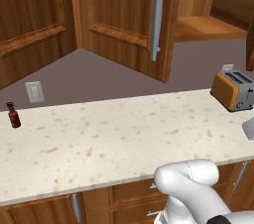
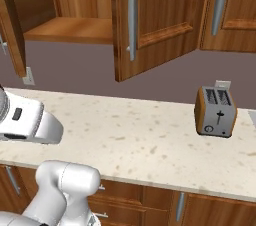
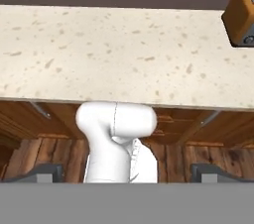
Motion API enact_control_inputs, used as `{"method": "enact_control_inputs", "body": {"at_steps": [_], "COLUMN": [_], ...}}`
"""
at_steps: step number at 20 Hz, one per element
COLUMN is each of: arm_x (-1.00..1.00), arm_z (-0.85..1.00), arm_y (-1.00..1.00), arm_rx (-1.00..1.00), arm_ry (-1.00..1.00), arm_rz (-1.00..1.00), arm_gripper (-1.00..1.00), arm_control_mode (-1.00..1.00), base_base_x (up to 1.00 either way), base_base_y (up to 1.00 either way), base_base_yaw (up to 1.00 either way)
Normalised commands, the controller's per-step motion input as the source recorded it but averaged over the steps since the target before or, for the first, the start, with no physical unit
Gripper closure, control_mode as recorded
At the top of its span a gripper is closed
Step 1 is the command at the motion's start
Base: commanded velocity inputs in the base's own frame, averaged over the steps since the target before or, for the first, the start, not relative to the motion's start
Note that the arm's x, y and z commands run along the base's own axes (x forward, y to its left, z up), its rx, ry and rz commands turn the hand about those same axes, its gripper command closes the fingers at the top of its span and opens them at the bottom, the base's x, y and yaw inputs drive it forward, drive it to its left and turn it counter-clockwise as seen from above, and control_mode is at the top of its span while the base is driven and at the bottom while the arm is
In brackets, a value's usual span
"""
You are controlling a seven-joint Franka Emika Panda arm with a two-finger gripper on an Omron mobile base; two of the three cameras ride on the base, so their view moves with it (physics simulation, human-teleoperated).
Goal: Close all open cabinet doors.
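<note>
Doors (image 1: 130,17) ajar, high above counter (image 1: 99,139); tool (image 3: 127,173) low, spread

Readable text: none in any view.
Small dark red sauce bottle (image 1: 13,115) label: too small and blurred to read.
Orange and silver two-slot toaster (image 2: 215,111) front: dark knob and lever, no legible marking.
White wall switch plate (image 1: 34,91): blank.

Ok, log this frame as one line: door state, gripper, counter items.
cabinet doors: two swung open, shelf exposed | gripper: open, holding nothing, low before counter | on counter: toaster, sauce bottle
</note>
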Motion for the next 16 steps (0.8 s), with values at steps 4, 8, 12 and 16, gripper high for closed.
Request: {"method": "enact_control_inputs", "body": {"at_steps": [4,8,12,16], "arm_x": [0.04,0.12,0.16,0.38], "arm_z": [0.25,0.26,0.13,0.13], "arm_y": [-0.53,-0.62,-0.51,-0.45], "arm_rx": [0.03,0.07,0.05,0.08], "arm_ry": [-0.47,-0.44,-0.44,-0.36], "arm_rz": [0.19,0.19,0.2,0.17], "arm_gripper": [-1.0,-1.0,-1.0,-1.0], "arm_control_mode": [-1.0,-1.0,-1.0,-1.0], "base_base_x": [0.0,0.0,0.0,0.0], "base_base_y": [0.0,0.0,0.0,0.0], "base_base_yaw": [0.0,0.0,0.0,0.0]}}
